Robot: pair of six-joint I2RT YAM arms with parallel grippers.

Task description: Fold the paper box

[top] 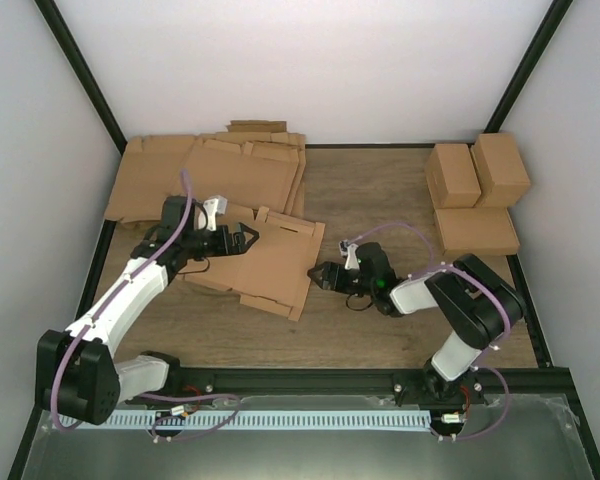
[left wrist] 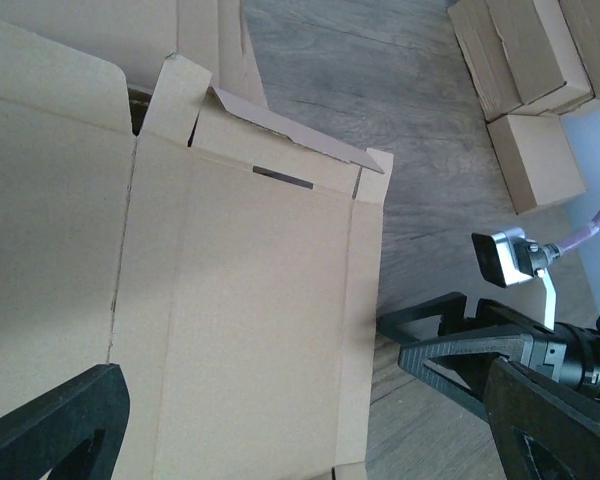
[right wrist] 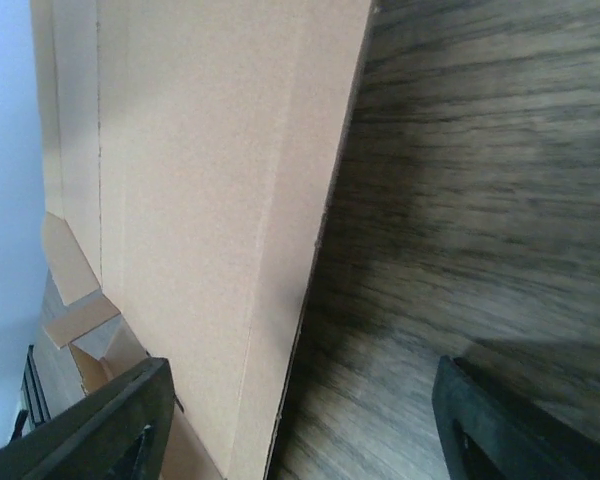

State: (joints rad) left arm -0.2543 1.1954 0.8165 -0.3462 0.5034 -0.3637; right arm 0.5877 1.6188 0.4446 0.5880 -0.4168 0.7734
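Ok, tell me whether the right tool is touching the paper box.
Cannot tell. In the left wrist view the right tool sits right at the paper box edge, but neither contact nor a gap shows plainly.

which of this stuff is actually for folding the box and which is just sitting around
For the job:
- paper box, still mostly flat
- left fingers, open over its left part
- right fingers, open at its right edge

Lying about:
- pile of flat cardboard sheets, back left
- three folded boxes, back right
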